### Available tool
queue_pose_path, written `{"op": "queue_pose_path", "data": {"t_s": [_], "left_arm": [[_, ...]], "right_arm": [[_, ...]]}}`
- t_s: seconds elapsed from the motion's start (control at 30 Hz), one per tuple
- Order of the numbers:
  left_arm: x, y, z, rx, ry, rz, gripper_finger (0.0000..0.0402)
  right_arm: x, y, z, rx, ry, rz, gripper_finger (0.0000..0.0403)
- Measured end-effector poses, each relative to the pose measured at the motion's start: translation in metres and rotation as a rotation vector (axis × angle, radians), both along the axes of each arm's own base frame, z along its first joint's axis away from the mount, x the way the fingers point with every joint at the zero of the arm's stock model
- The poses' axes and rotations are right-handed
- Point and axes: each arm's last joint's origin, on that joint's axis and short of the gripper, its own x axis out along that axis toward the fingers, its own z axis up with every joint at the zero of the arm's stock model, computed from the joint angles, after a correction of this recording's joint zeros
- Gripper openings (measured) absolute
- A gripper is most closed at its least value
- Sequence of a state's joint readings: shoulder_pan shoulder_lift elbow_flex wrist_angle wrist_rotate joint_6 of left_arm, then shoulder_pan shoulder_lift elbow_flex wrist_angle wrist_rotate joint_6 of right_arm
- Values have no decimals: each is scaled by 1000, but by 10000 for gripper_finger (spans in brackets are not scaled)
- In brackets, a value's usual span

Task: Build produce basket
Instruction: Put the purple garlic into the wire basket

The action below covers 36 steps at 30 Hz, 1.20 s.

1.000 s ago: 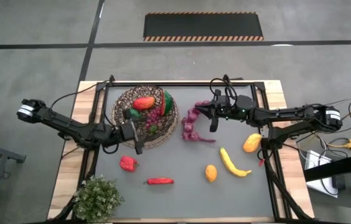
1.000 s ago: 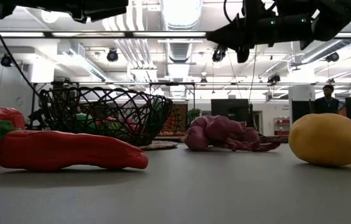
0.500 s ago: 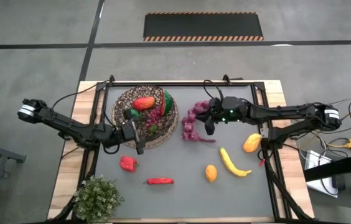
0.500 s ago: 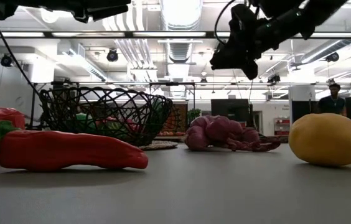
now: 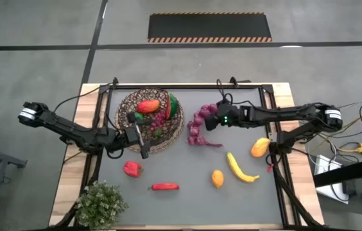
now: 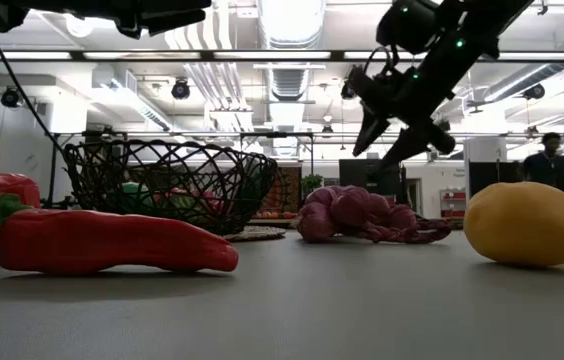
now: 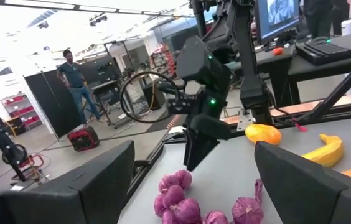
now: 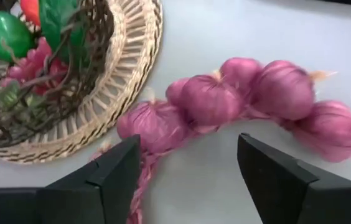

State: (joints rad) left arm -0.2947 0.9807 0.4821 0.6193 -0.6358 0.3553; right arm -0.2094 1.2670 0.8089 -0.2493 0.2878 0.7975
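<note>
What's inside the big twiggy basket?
The basket holds a red-orange fruit, a watermelon slice, purple grapes and something green. Anything beneath them is covered, so it can't be seen.

Even, bright indoor light falls from above. Seen from overhead, the grey surface (image 5: 187, 186) shows only faint, soft shadows. At table height, ceiling strip lights (image 6: 287, 15) glare white, and the nearby red chili (image 6: 102, 243) looks slightly soft. In the left wrist view the far room is washed out; close dark fingers (image 7: 94, 186) blur.
</note>
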Motion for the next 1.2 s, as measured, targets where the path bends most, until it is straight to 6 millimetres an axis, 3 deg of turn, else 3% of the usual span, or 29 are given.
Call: {"op": "queue_pose_path", "data": {"t_s": [0.33,0.6,0.93,1.2], "left_arm": [[1,0,-2,-10,8,45,313],[1,0,-2,-10,10,44,313],[1,1,-3,1,23,45,313],[0,1,-3,5,31,46,313]], "right_arm": [[37,10,-10,41,22,16,283],[63,7,-21,56,67,12,282],[83,3,-49,82,186,-6,281],[93,-14,-66,47,248,-24,276]]}}
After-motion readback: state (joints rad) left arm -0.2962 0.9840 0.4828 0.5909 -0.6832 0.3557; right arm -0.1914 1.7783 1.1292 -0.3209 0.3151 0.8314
